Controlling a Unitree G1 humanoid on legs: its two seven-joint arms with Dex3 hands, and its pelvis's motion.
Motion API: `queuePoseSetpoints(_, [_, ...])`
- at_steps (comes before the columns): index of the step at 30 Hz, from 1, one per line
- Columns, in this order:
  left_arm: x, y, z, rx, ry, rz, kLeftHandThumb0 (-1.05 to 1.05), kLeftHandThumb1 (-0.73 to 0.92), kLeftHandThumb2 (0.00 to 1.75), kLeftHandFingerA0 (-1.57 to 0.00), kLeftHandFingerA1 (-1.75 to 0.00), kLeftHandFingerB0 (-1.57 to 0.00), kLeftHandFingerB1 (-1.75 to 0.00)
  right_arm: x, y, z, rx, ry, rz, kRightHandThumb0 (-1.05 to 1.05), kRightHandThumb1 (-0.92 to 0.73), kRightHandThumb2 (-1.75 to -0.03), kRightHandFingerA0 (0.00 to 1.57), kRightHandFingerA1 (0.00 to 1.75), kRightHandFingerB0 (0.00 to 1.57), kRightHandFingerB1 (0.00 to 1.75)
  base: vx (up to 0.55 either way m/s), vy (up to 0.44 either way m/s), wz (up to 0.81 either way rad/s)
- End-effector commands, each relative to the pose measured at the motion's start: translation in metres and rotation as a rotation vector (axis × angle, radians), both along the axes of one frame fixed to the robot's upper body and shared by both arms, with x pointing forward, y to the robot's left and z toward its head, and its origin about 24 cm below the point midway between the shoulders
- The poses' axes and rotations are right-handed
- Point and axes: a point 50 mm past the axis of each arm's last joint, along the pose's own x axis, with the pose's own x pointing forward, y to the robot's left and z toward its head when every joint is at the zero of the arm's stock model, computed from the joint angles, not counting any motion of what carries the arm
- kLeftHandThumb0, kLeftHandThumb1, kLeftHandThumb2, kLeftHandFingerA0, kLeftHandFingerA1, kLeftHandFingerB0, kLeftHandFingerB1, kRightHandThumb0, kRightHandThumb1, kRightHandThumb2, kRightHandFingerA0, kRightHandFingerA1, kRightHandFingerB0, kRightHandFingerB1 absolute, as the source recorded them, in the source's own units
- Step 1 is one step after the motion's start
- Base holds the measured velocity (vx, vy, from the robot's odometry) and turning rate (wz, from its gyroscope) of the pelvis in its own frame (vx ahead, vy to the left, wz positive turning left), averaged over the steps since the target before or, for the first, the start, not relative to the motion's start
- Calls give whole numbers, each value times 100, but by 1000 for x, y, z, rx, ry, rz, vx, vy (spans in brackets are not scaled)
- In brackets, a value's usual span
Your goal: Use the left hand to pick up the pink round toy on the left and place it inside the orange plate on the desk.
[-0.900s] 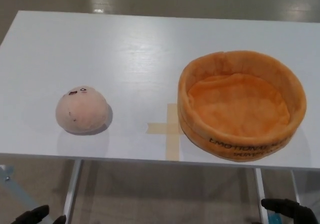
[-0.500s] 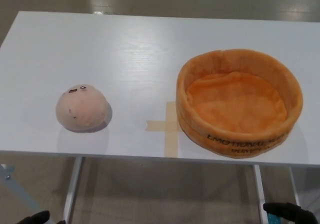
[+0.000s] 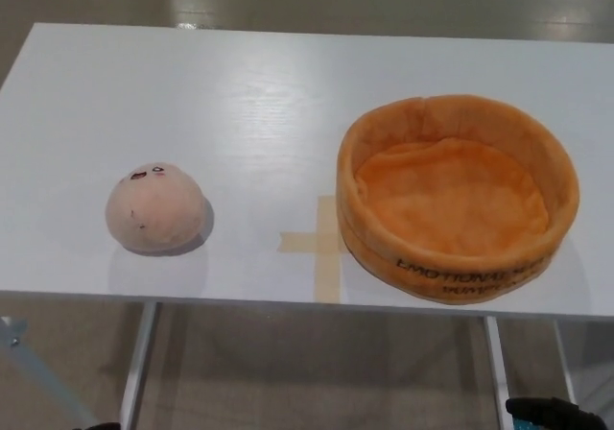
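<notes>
A white surface (image 3: 240, 94) fills most of the head view, seen from above and slightly in front. On its left part sits the pink toy (image 3: 155, 209), a soft round dome with a tiny face stitched near its top. It rests on the surface near the front edge, untouched, with nothing around it.

To the right, well apart from the toy, stands the orange plate (image 3: 369, 156), a plush round dish with a raised, thick wall and dark lettering along the front of that wall. Its inside is bare orange fabric. The plate also sits near the front edge of the surface.

Between the toy and the plate, a cross of tan tape (image 3: 324, 246) is stuck flat on the surface, just beside the plate's left wall.

Below the front edge, pale metal legs (image 3: 137, 368) of the surface run down toward a brownish floor (image 3: 317, 368).

At the bottom right corner, only a small black sliver of the right robot hand (image 3: 556, 413) shows, below the surface; whether it is wide or closed cannot be told. The left robot hand barely shows at the bottom edge, left of centre.
</notes>
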Motion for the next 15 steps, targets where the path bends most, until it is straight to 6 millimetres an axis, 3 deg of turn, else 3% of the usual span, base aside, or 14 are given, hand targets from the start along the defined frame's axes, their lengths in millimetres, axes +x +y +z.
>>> queuePoseSetpoints(1, [-8,-7,16,-56,-97,-270,-52,37,73,-32,-47,-39,-46,-2,-1,-1,-4,12,8,-18,-39,-69,74,84,54,65,0,0,0])
queuePoseSetpoints(2, [-8,-8,17,-63,-102,-284,-52,37,73,-32,-47,-39,-46,-2,-1,-1,-4,10,8,-18,-39,-69,74,84,54,65,0,0,0])
queuePoseSetpoints(3, [-9,-9,20,-78,-111,-325,-46,49,55,-39,-36,-42,-34,-2,-1,-1,-6,9,6,-17,-40,-69,75,84,54,65,0,0,0])
queuePoseSetpoints(9, [-14,-22,41,-147,-157,-533,-49,48,55,-36,-35,-39,-33,3,1,1,2,0,3,-18,-41,-68,76,86,52,64,0,0,0])
queuePoseSetpoints(10, [-15,-27,51,-161,-186,-613,-55,38,73,-29,-45,-31,-43,3,2,1,0,0,10,-18,-41,-70,75,85,53,66,0,0,0])
queuePoseSetpoints(11, [-15,-29,55,-168,-196,-643,-55,38,73,-29,-45,-31,-43,3,2,1,-1,0,13,-18,-41,-70,75,85,53,66,0,0,0])
queuePoseSetpoints(12, [-15,-32,64,-190,-216,-688,-45,49,55,-34,-35,-33,-32,3,1,1,-10,6,22,-18,-43,-64,73,82,53,61,0,0,0])
queuePoseSetpoints(15, [-15,-36,74,-229,-257,-747,-42,50,55,-31,-36,-29,-31,3,2,1,-12,6,24,-18,-43,-64,72,81,53,61,0,0,0])
